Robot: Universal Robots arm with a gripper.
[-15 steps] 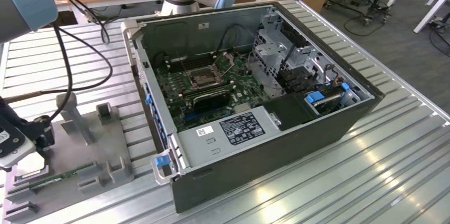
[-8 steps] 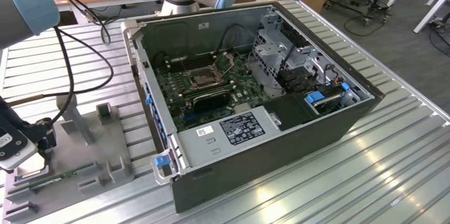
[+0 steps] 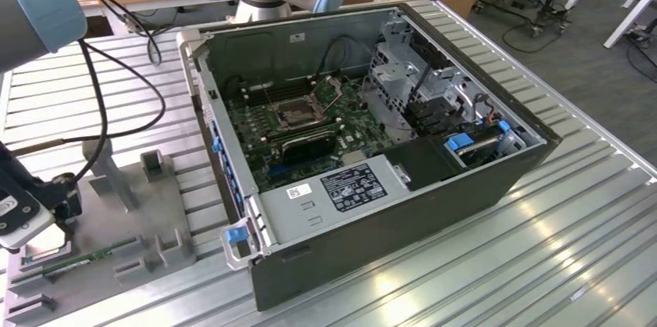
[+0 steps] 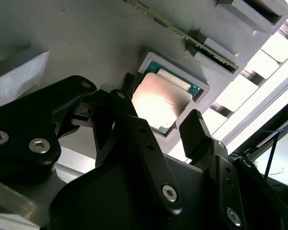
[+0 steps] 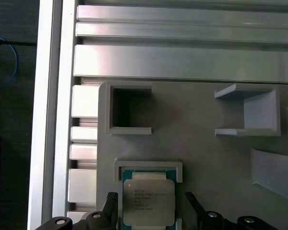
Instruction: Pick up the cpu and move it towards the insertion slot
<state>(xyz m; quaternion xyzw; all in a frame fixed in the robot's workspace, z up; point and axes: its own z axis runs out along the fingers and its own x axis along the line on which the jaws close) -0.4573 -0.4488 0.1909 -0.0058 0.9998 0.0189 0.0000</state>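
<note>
The cpu point(image 5: 148, 203) is seen lying flat in a shallow recess of the grey tray point(image 5: 201, 139), pretty much dead centre between the fingers point(image 4: 129, 124) of the gripper point(image 5: 150, 197). The gripper is spread wide, with one finger parked just beside each of two opposite edges and nothing clamped yet. A memory stick point(image 4: 182, 31) is laid in the same tray a bit beyond the fingertips, and the insertion slot point(image 3: 292, 115) is found well apart from the gripper, on the board inside the open computer case point(image 3: 411, 211), off to the exterior view's right.
</note>
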